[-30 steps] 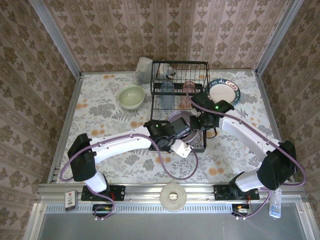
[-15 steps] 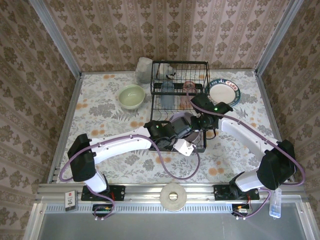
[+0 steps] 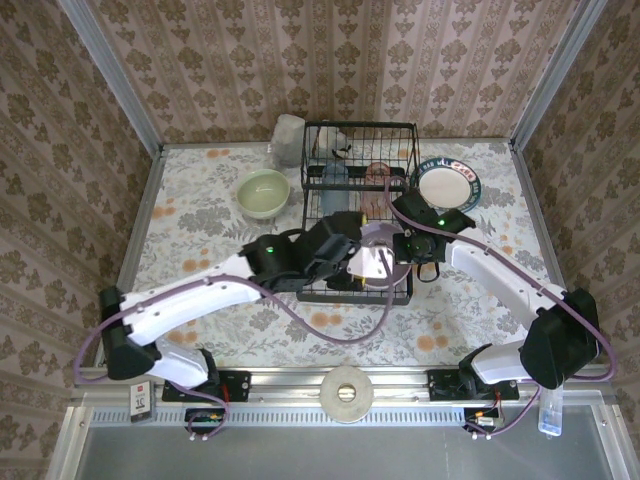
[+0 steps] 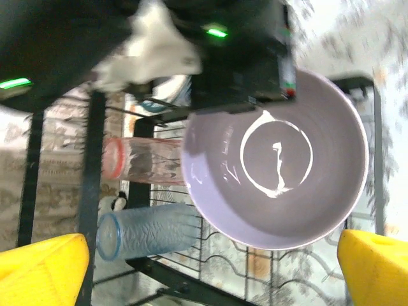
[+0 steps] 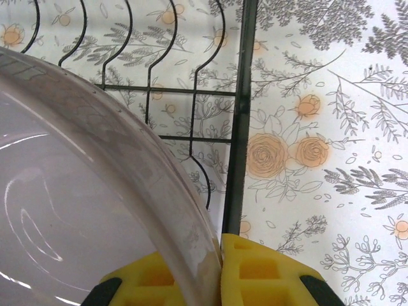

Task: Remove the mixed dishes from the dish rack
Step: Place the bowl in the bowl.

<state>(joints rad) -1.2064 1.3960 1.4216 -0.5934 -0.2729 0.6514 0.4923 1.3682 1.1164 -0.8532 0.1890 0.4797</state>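
One lavender bowl (image 3: 378, 238): held at frame centre.
Right pincer (image 5: 220, 268): clamped on its rim.
Left pincer (image 4: 207, 271): spread wide, empty.

No writing, label or number is legible — none.

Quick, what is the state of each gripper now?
Left gripper: open, holding nothing.
Right gripper: closed on the lavender bowl rim.

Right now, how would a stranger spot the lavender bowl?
Find the black wire dish rack on the table. The lavender bowl is at its near end, rim pinched by the right pincer; the pale green bowl sits outside it.
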